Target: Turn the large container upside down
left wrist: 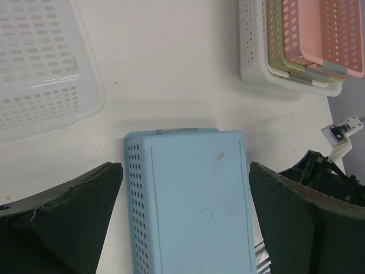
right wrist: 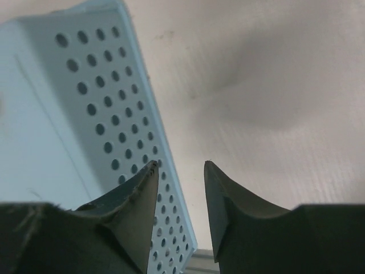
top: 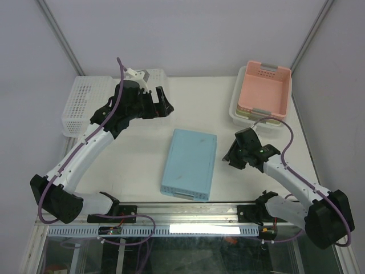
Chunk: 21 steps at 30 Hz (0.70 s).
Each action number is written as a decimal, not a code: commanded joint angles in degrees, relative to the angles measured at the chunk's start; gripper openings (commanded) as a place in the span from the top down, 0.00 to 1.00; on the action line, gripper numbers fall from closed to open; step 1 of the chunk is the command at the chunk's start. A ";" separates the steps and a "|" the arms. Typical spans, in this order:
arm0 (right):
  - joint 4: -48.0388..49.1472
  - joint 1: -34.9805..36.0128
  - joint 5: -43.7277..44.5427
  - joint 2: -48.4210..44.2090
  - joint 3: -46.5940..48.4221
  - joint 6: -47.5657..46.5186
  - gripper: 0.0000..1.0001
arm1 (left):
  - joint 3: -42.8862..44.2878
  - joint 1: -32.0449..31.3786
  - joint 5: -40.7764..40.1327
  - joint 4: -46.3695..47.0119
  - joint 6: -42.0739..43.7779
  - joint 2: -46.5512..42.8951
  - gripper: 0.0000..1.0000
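Observation:
A wide shallow translucent whitish tub with a perforated grid base lies at the far left of the table. It also shows at the top left of the left wrist view. I cannot tell which side of it is up. My left gripper is open wide and empty, raised just right of the tub. In the left wrist view it frames a light blue basket. My right gripper is open and empty, low beside that basket's right wall; in its own view it holds nothing.
The large container, a light blue perforated basket, lies base up in the middle of the table; it shows in both wrist views. A pink basket is nested with a green one in a white basket at the back right.

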 commanded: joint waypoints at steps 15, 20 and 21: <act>19.50 21.59 -5.79 31.91 20.43 1.23 0.60 | 3.62 -2.64 -1.27 0.97 1.18 -0.61 0.01; 20.26 21.82 -8.10 35.31 23.78 -0.67 0.60 | 3.07 -2.64 -3.49 -0.37 1.55 -0.02 0.01; 19.26 21.69 -7.56 35.30 24.17 -1.24 0.60 | 3.46 -2.64 -3.82 -1.25 1.58 0.70 0.01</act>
